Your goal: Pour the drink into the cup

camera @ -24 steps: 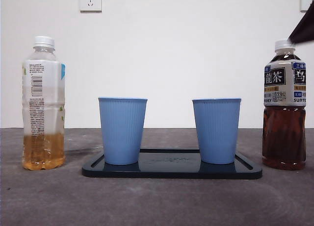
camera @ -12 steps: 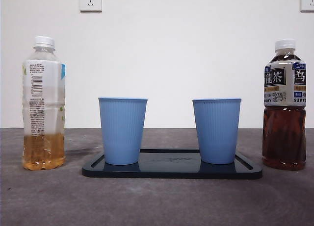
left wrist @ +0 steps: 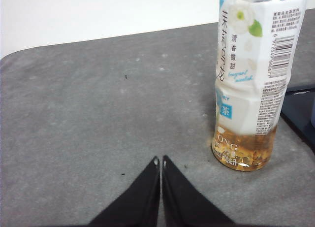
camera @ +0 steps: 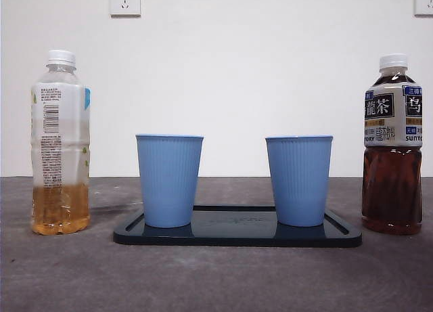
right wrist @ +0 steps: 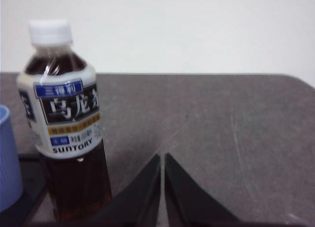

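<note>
Two blue cups stand on a dark tray: the left cup and the right cup. A pale tea bottle, about a quarter full and capped, stands at the far left; it also fills part of the left wrist view. A dark tea bottle, capped, stands at the far right. The right wrist view shows that dark tea bottle close by. My left gripper is shut and empty beside the pale bottle. My right gripper is shut and empty beside the dark bottle. Neither arm shows in the front view.
The grey table ends at a white wall with a power socket high up. The right cup's edge and a tray corner show in the wrist views.
A black arm tip at the top right corner, above the dark bottle, has withdrawn out of the front view. Bottles, cups and tray stay put.
</note>
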`<action>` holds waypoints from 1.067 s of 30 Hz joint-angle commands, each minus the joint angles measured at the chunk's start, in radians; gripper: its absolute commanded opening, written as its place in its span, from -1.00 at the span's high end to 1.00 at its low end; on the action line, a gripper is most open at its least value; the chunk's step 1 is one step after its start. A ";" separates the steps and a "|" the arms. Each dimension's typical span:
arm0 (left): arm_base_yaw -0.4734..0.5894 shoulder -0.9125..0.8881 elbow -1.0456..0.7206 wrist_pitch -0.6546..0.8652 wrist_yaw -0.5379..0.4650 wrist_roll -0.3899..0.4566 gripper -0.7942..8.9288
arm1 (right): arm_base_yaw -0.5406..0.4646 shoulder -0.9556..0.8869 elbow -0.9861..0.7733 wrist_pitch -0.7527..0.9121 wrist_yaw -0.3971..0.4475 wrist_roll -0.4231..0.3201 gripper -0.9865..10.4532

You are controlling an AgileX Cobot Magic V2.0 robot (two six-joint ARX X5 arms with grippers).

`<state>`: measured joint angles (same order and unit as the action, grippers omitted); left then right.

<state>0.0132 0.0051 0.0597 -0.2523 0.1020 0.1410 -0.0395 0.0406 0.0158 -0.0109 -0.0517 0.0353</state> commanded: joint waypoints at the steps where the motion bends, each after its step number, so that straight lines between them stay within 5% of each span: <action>1: 0.002 -0.002 -0.019 -0.011 -0.001 0.007 0.82 | -0.001 -0.014 -0.007 -0.018 0.003 -0.007 0.81; 9: 0.002 -0.002 -0.019 -0.011 -0.001 0.007 0.82 | -0.001 -0.037 -0.007 -0.172 0.002 -0.014 0.81; 32: 0.002 -0.002 -0.019 -0.011 -0.001 0.007 0.82 | -0.001 -0.037 -0.007 -0.144 0.001 -0.010 0.81</action>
<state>0.0132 0.0051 0.0597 -0.2520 0.1020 0.1410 -0.0395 0.0059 0.0162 -0.1658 -0.0513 0.0296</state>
